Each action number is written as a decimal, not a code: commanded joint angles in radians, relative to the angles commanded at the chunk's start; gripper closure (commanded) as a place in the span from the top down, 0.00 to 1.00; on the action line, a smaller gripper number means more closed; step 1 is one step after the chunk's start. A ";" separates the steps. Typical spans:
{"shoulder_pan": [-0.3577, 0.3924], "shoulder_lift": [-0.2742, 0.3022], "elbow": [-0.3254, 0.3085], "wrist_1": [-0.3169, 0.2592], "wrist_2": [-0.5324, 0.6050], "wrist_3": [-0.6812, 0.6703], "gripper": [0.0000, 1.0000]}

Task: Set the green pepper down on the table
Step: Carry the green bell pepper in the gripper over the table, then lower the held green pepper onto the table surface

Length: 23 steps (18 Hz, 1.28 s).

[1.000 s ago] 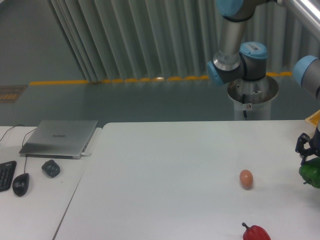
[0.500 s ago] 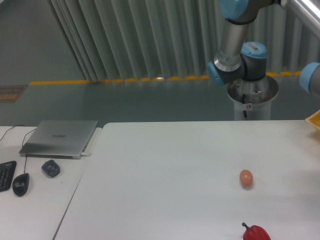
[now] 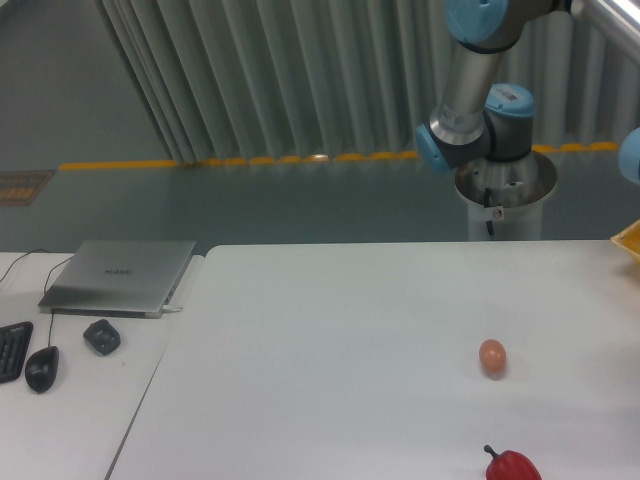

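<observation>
Starting at the left, a keyboard (image 3: pixel 13 350), a dark mouse (image 3: pixel 41 368) and a small dark object (image 3: pixel 102 336) lie on the adjoining desk (image 3: pixel 80 420), with a closed silver laptop (image 3: pixel 120 276) behind them. Next comes the white counter (image 3: pixel 330 350) — mostly bare, matte surface. Toward its right sits a small brown egg (image 3: pixel 492 357), and nearer the front edge a red pepper (image 3: pixel 511 466) with a dark stem, partly cut off by the frame's bottom. Behind the counter stands the arm (image 3: pixel 478 110), its grey links and blue joints rising from a pedestal and running off the right edge. A yellow corner (image 3: pixel 630 242) shows at the far right. Neither the end effector nor the green pepper is in view — its opening and their relation cannot be told.
</observation>
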 joint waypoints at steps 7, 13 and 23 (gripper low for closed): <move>-0.037 -0.023 -0.009 -0.003 0.012 -0.026 0.37; -0.107 -0.028 -0.086 -0.075 -0.017 -0.200 0.40; -0.146 -0.011 -0.101 -0.160 -0.152 -0.232 0.41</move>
